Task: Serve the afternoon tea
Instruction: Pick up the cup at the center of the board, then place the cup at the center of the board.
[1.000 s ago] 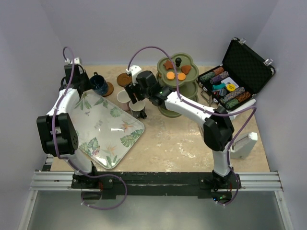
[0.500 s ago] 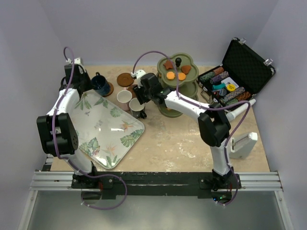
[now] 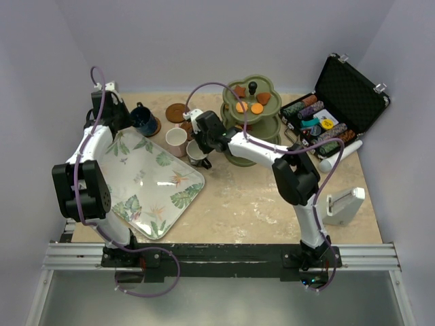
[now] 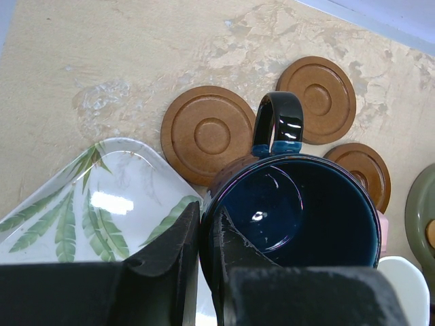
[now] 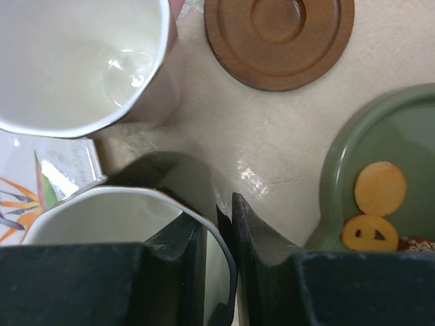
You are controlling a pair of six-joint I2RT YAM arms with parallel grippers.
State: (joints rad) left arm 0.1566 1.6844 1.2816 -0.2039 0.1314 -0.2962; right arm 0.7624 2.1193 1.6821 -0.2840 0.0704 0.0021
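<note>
My left gripper is shut on the rim of the navy cup, one finger inside and one outside. The cup sits at the back left, beside the tray's far corner. Three brown saucers lie around it. In the middle, my right gripper is shut on the rim of the cream cup, which stands on the table. The pinkish-white cup stands just beside it. The olive-green stand carries orange and brown biscuits.
A leaf-patterned white tray lies at the left front. An open black case of poker chips sits at the back right. A white box-like object stands near the right edge.
My right gripper has closed from wide open onto the cream cup's rim, and its wrist has moved down and slightly right and toward the front. The left arm and navy cup have not moved.
</note>
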